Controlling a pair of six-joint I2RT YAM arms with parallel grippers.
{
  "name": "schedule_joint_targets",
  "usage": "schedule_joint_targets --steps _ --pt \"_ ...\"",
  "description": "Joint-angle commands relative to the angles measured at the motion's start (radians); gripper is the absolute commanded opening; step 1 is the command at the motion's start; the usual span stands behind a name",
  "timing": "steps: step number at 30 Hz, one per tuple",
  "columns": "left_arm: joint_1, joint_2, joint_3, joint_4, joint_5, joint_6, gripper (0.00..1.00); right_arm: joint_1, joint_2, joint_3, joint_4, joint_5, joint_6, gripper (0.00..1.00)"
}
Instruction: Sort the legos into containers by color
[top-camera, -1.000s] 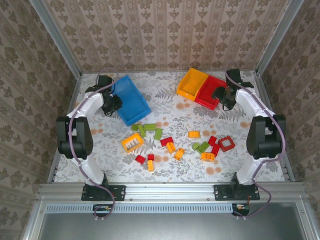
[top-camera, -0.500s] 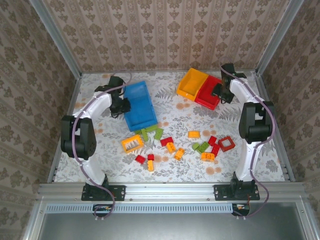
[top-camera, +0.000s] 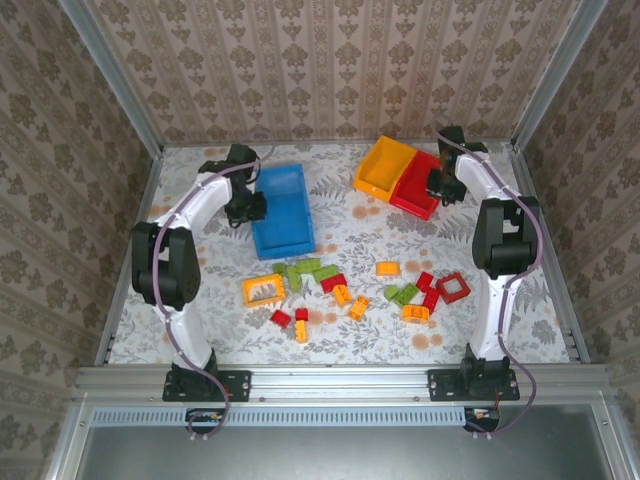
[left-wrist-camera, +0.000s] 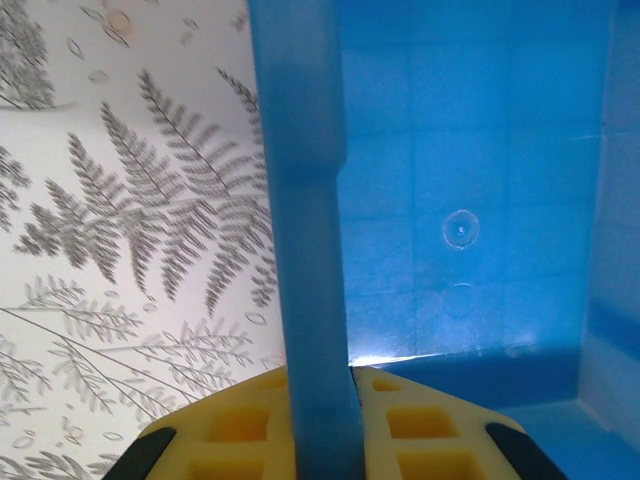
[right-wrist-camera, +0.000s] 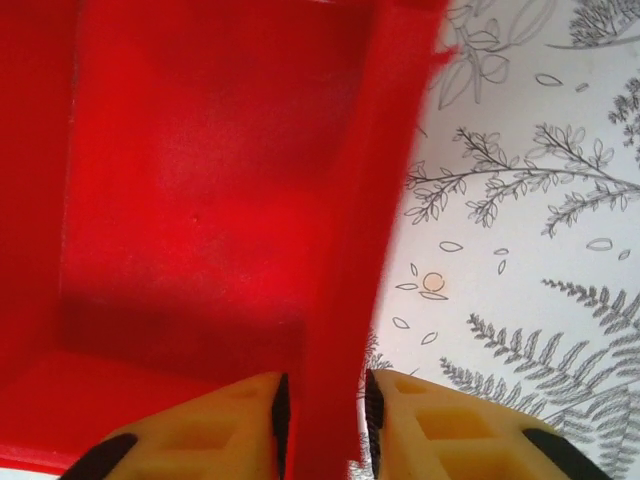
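Floral-print table (top-camera: 225, 335), patterned walls on three sides. Left gripper (top-camera: 251, 207) is clamped on the left side wall of the blue bin (top-camera: 283, 205). Left wrist view has one finger inside the bin and one outside, with the wall pinched between. Right gripper (top-camera: 438, 186) is closing on the right wall of the red bin (top-camera: 412, 190) the same way. Right wrist view confirms it, with fingers (right-wrist-camera: 235, 420) on either side of the red wall, not yet tight. Both bins look empty. Red bin sits touching the yellow bin (top-camera: 384, 168), far right of the table.

Bricks (top-camera: 350, 290) all lie loose on the table, mid to near. Green bricks (top-camera: 308, 270) are just beside the near end of the blue bin, and the yellow frame (top-camera: 264, 290) is near them. Red and orange ones scatter toward the right. None sorted yet.

Step in hand is probably placing the bins before picking.
- **Sliding:** Keep each bin flat on the table. Don't lift by one wall, since a thin wall could flex or slip out of the pinch.
- **Blue bin:** Its near end is close to the green bricks, so stop short or it will plough them.
- **Red bin:** Moving it may drag the yellow bin along. Pull away from the yellow bin, not across it.
- **Release:** Spread the fingers fully and lift straight up so the wall doesn't catch.
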Motion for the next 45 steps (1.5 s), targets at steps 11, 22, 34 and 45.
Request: schedule_joint_targets --steps 11,22,34,45 --pt "0.041 0.128 0.181 -0.071 0.046 0.146 0.00 0.150 -0.193 -0.202 0.031 0.084 -0.177 0.00" --pt "0.000 0.198 0.257 -0.128 0.039 0.221 0.00 0.193 -0.216 -0.267 0.098 -0.031 -0.244 0.01" --pt "-0.005 0.212 0.273 -0.155 0.060 0.184 0.26 0.212 -0.164 -0.204 0.079 -0.038 -0.223 0.16" --pt "-0.001 0.011 0.230 -0.117 0.016 0.076 0.59 0.212 -0.294 -0.167 0.050 -0.011 -0.182 0.45"
